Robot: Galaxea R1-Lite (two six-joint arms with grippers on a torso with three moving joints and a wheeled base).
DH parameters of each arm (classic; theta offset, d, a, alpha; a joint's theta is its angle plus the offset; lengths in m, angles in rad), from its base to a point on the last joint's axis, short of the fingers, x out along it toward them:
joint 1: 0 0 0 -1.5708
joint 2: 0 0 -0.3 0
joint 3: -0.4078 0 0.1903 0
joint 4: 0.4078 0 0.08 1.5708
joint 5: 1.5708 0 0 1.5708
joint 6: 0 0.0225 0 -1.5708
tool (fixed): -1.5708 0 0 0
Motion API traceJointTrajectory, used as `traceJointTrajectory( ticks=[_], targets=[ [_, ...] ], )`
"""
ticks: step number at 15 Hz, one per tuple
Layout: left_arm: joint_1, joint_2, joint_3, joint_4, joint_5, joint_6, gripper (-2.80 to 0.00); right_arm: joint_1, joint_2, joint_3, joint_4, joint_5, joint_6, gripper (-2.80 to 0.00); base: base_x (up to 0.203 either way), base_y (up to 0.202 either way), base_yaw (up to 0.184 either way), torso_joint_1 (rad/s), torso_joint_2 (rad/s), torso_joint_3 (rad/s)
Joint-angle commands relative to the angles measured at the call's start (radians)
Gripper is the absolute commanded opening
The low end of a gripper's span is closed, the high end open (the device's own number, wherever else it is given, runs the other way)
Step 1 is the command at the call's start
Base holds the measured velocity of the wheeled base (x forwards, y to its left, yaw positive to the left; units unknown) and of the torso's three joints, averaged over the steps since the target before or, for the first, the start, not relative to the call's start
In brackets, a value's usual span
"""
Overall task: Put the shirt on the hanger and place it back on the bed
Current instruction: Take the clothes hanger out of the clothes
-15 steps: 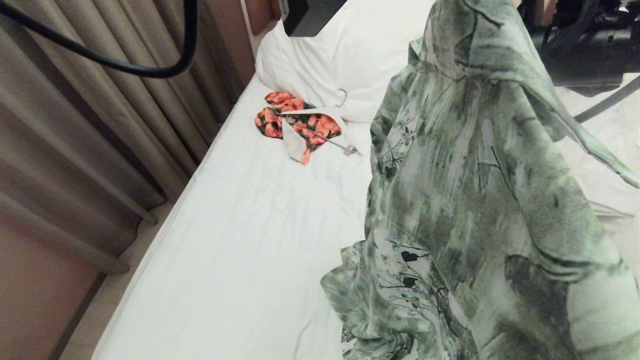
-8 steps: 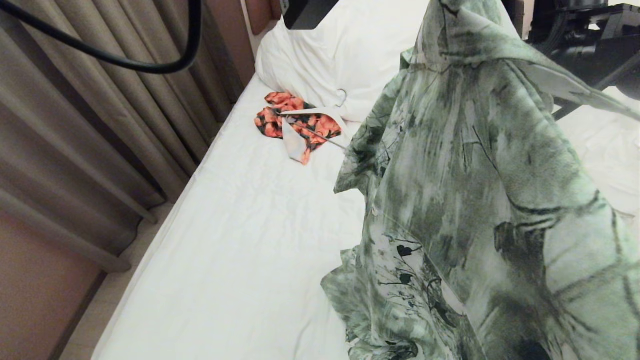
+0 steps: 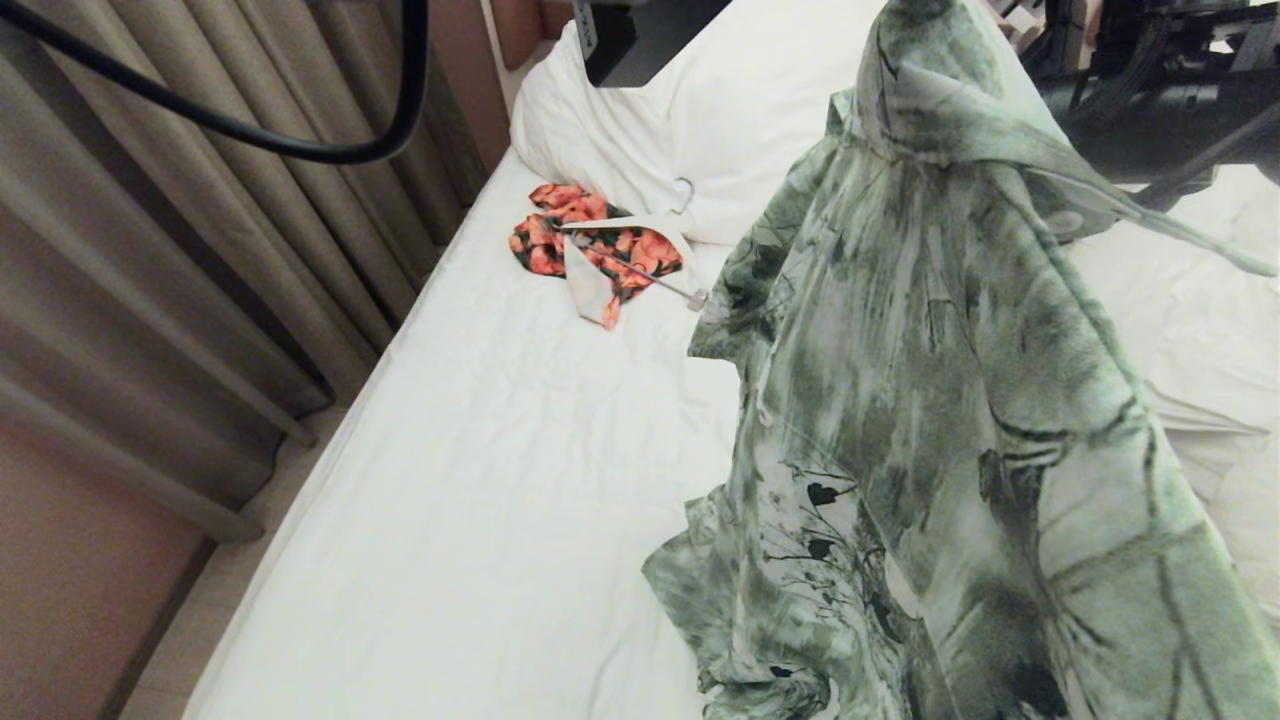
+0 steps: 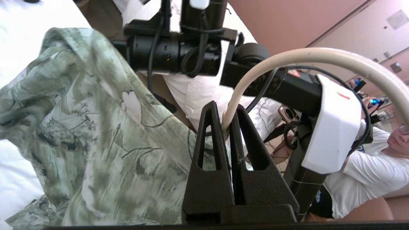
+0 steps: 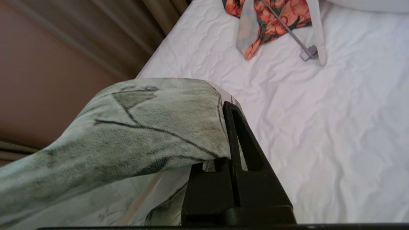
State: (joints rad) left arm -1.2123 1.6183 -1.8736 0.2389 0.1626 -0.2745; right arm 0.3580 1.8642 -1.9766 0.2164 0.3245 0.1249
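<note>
Left gripper: jaws pinched together on the cream hanger, gripping the thick bar where it curves up and over ahead of my fingertips. The shirt hangs just beside and below this gripper, draped toward the bed.

From the head view, the shirt is held up in the air, peaked at the top as if slung over something, its lower hem brushing the bed under it. I cannot tell from here whether both shoulders sit on the hanger.

Right gripper: jaws closed on a fold of shirt cloth, which wraps over one finger and trails off to the side. Below it lies the bed sheet; farther ahead, an orange-red garment with a white hanger across it, not mine to handle.

Judgement: hanging looks underway, perhaps one shoulder on. Left to do: seat the rest, let go of the cloth, lay hanger and shirt down on the bed.
</note>
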Motion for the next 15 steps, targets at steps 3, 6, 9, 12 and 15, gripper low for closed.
traceJointTrajectory(
  ticks=[3,6,9,12,15],
  targets=[
    [0.0,0.005,-0.002,0.002,0.0,-0.002,-2.8,-0.016,-0.053,-0.001,0.05,0.042,0.003,-2.8,0.0,0.0,0.0,0.0,0.0,0.0],
    [-0.016,-0.007,-0.004,0.005,-0.009,-0.003,-2.8,-0.058,-0.058,-0.001,0.051,0.094,0.057,-2.8,0.0,0.0,0.0,0.0,0.0,0.0],
    [-0.044,-0.033,0.001,0.005,-0.009,-0.004,-2.8,-0.096,-0.053,0.001,0.054,0.158,0.103,-2.8,0.0,0.0,0.0,0.0,0.0,0.0],
    [-0.05,-0.051,0.003,0.01,-0.009,-0.003,-2.8,-0.127,-0.045,0.005,0.053,0.225,0.134,-2.8,0.0,0.0,0.0,0.0,0.0,0.0],
    [-0.066,-0.089,0.065,0.008,-0.048,-0.005,-2.8,-0.128,-0.025,-0.001,0.026,0.235,0.136,-2.8,0.0,0.0,0.0,0.0,0.0,0.0]
  ],
)
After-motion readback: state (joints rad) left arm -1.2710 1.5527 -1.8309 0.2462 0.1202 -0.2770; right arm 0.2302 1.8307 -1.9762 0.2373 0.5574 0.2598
